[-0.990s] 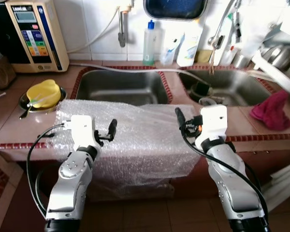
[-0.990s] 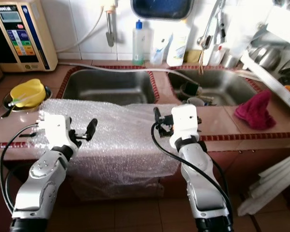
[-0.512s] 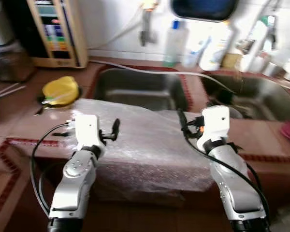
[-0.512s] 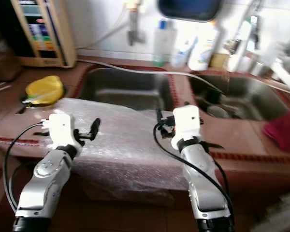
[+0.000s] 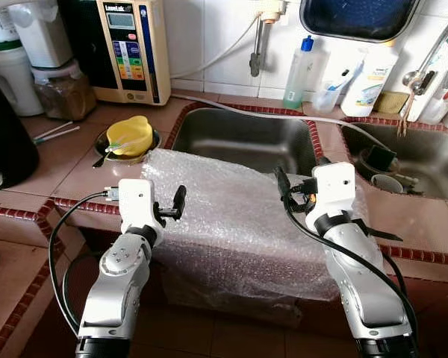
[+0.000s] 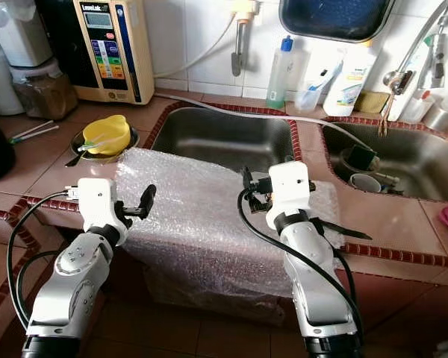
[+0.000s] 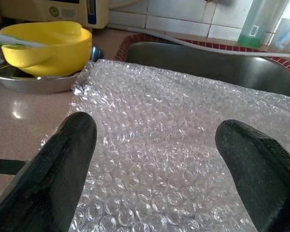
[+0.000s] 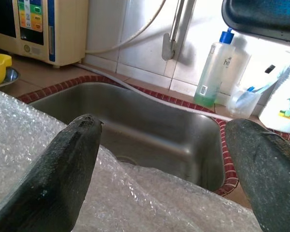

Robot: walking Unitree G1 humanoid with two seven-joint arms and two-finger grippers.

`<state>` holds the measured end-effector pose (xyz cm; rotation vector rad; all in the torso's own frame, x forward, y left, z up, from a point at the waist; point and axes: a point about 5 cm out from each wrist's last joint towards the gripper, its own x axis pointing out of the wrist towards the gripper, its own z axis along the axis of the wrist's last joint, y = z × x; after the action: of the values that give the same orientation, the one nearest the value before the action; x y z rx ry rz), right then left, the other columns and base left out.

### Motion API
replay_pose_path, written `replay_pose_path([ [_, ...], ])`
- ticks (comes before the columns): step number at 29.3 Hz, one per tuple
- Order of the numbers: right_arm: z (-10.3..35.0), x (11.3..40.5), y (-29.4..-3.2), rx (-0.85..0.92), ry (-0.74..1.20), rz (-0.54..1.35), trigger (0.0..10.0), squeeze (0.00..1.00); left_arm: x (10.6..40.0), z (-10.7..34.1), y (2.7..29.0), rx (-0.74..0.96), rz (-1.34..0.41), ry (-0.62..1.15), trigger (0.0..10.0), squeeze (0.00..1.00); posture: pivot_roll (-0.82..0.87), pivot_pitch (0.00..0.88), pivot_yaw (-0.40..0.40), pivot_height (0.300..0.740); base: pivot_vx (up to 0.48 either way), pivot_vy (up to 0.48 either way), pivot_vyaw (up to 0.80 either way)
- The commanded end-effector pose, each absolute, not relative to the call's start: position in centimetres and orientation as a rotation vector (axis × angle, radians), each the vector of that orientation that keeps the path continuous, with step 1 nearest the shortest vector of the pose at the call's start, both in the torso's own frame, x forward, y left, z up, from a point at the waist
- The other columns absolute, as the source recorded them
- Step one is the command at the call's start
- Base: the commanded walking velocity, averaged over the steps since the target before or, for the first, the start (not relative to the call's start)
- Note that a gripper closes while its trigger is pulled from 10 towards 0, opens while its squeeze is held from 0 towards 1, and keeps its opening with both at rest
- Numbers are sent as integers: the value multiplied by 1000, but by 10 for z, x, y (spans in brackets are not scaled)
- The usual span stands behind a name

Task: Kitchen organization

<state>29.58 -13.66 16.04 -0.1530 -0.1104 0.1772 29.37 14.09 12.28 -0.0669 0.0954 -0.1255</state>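
A sheet of bubble wrap (image 5: 231, 216) lies on the tiled counter in front of the left sink (image 5: 209, 123) and hangs down over the counter's front edge. My left gripper (image 5: 178, 201) hovers at the sheet's left edge, open, with nothing between its fingers (image 7: 63, 159). My right gripper (image 5: 281, 183) is held over the sheet's right part, near the sink's front rim, and is also open and empty. In the right wrist view its fingers (image 8: 63, 169) frame the sink basin beyond the wrap.
A yellow bowl (image 5: 129, 136) sits in a steel dish left of the wrap. A water ioniser (image 5: 127, 48), jar (image 5: 63, 93) and black appliance (image 5: 4, 145) stand at the left. Bottles (image 5: 299, 66) line the back wall. The right sink (image 5: 433, 142) holds a cup (image 5: 388, 181).
The whole picture has shifted, so the camera has turned left and steadied after a blur. Both arms keep the same raised pose with open fingers. The bubble wrap lies as before.
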Motion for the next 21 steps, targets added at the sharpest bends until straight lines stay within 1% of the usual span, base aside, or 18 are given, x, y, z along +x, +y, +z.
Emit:
replay_pose_path([
  [1, 163, 295, -139, -158, -124, 172, 10000, 0, 296, 124, 140, -62, -118, 95, 10000, 0, 33, 0, -26, 740, 0, 0, 0],
  [9, 163, 296, -139, -154, -125, 172, 10000, 0, 297, 124, 138, -61, -124, 93, 10000, 0, 32, 0, -27, 740, 0, 0, 615],
  [18, 163, 296, -140, -153, -123, 163, 10000, 0, 296, 124, 135, -83, -150, 87, 10000, 0, 28, 0, -25, 740, 0, 0, 0],
  [21, 164, 296, -140, -154, -124, 163, 10000, 0, 296, 125, 134, -92, -159, 85, 10000, 0, 27, 0, -25, 740, 252, 0, 0],
])
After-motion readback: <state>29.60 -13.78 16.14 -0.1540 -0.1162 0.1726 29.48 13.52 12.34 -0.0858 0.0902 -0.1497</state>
